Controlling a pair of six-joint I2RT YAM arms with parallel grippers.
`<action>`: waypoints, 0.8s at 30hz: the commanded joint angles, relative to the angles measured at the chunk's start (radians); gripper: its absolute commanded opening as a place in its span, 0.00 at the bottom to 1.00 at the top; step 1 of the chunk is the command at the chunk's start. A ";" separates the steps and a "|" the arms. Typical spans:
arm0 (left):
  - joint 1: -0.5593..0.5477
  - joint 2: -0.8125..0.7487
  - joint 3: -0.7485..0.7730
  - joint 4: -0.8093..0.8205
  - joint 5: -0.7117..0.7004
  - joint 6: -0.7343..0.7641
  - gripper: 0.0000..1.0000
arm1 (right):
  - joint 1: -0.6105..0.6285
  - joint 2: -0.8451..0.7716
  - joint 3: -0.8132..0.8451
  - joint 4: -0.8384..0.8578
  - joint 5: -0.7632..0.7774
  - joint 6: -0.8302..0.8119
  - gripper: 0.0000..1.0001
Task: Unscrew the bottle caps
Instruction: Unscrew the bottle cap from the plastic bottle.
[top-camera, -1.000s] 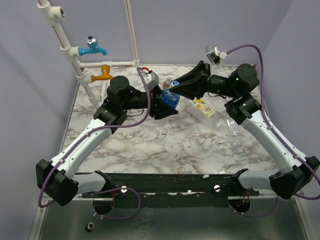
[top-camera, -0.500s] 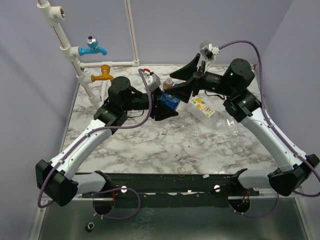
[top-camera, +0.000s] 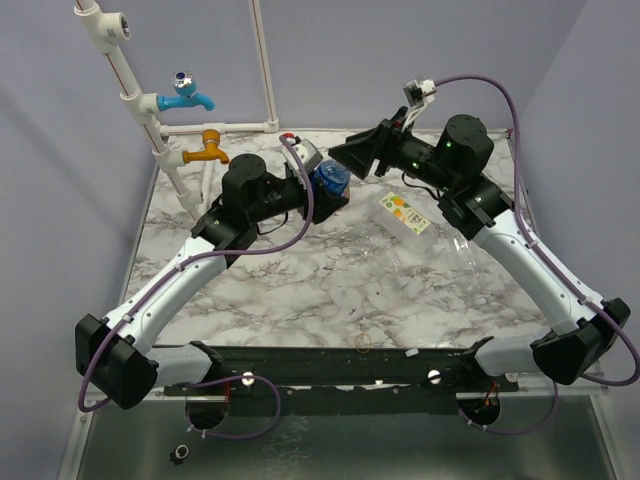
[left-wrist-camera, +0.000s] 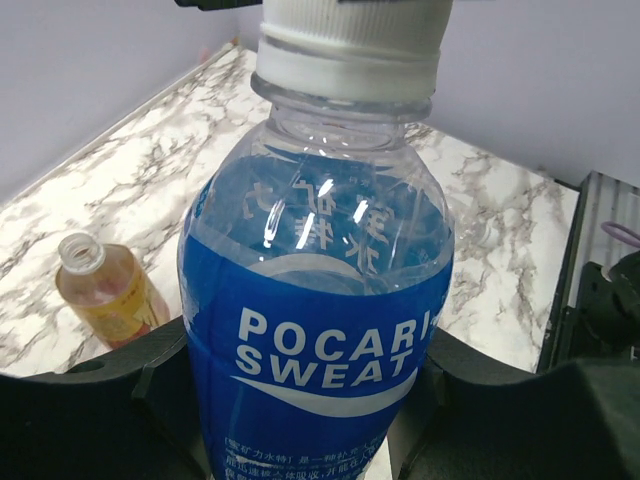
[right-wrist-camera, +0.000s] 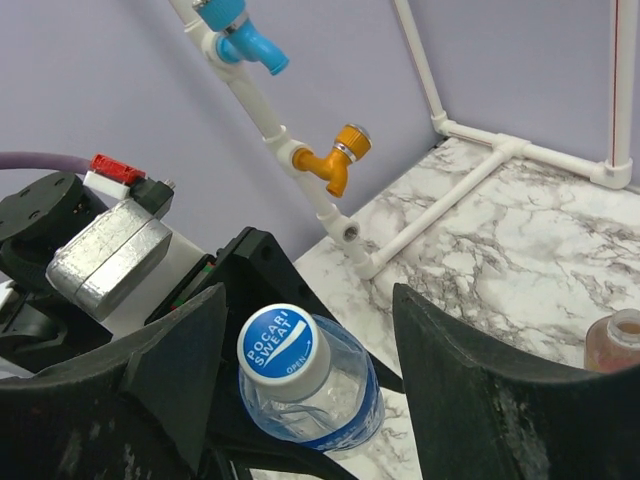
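Observation:
My left gripper (top-camera: 330, 198) is shut on the blue-labelled bottle (left-wrist-camera: 320, 340) and holds it off the table, its fingers (left-wrist-camera: 100, 400) clamped round the label. The blue-and-white cap (right-wrist-camera: 283, 350) sits on the bottle's neck, also seen as a white cap (left-wrist-camera: 350, 40) in the left wrist view. My right gripper (right-wrist-camera: 312, 295) hangs open just beyond the cap, one finger on each side, touching nothing. In the top view the right gripper (top-camera: 352, 158) is a little behind the bottle (top-camera: 328, 178). An amber bottle (left-wrist-camera: 100, 290) stands uncapped on the marble.
A larger labelled bottle (top-camera: 405, 213) and two clear small bottles (top-camera: 385, 262) (top-camera: 465, 250) lie on the marble table (top-camera: 260, 290) to the right. A blue tap (top-camera: 186, 95) and an orange tap (top-camera: 208, 150) stick out of the white pipe at the back left. A thin yellowish ring (top-camera: 362, 341) lies near the front edge.
My right gripper has come off the cap, opened and drawn back toward the rear. The left gripper has moved the bottle toward the back; the cap is still on it.

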 joint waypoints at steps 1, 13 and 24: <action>-0.004 0.011 -0.014 -0.001 -0.092 0.024 0.08 | 0.020 0.031 0.038 -0.009 0.028 0.023 0.69; -0.004 0.009 -0.023 -0.002 -0.083 0.015 0.08 | 0.029 0.024 0.017 -0.007 0.064 -0.005 0.08; -0.003 -0.019 0.006 0.007 0.267 -0.118 0.08 | 0.026 -0.096 -0.060 0.163 -0.335 -0.128 0.01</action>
